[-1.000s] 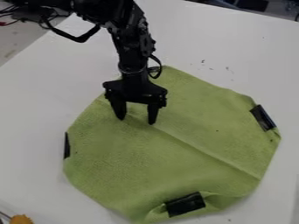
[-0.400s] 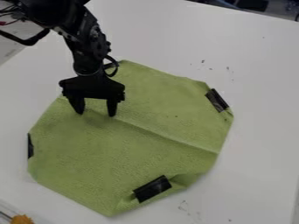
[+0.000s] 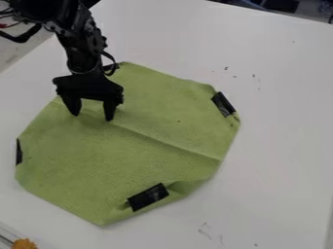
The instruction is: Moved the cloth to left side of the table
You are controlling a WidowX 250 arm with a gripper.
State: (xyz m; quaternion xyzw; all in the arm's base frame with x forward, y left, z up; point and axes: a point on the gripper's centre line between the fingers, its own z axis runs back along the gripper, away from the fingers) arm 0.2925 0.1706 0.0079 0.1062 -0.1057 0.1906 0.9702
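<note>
The claw [image 3: 92,116] is pointing down onto the green cloth [image 3: 98,160], its 2 fingers standing released and apart, their tips touching the fabric near its upper left edge. The cloth is lying spread on the view's left side of the white counter [image 3: 280,146], black strips [image 3: 148,196] are sitting along its edges, and a crease is running diagonally across it

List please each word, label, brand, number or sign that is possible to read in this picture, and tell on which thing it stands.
There is no readable text, number or sign.
Green cloth: none.
Black patches on its edges: none that I can read.
White table: only small dark marks, and they form no letters that I can make out.
</note>
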